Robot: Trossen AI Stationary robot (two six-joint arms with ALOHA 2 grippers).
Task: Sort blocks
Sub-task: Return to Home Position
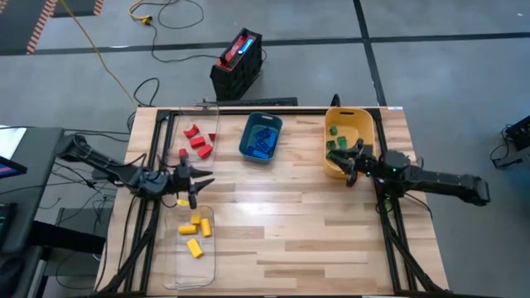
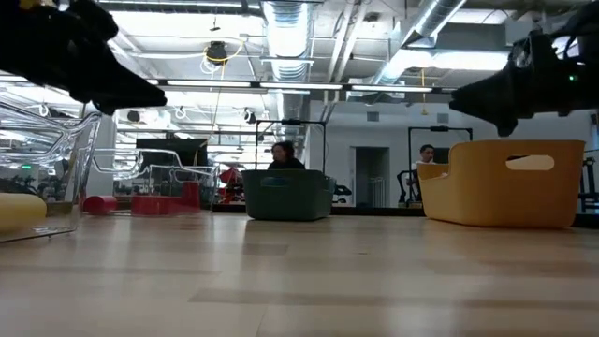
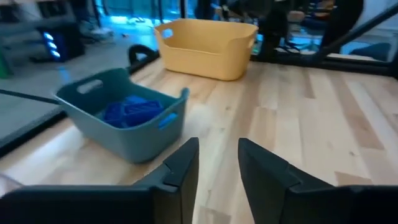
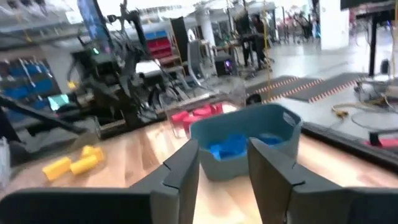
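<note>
The left fingers [image 3: 188,163] stand slightly spread with nothing between them, and we see the same of the right fingers [image 4: 186,163]. The left pair hangs above the tabletop [image 1: 290,223], between the two clear trays. The right pair hovers over the front edge of the yellow bin [image 1: 364,124]. We find the red blocks [image 1: 197,142] in the rear tray [image 1: 178,124], the yellow blocks [image 1: 195,232] in the front tray [image 1: 186,266], the blue blocks [image 1: 263,141] in the teal bin [image 1: 248,126] and the green blocks [image 1: 335,136] in the yellow bin.
</note>
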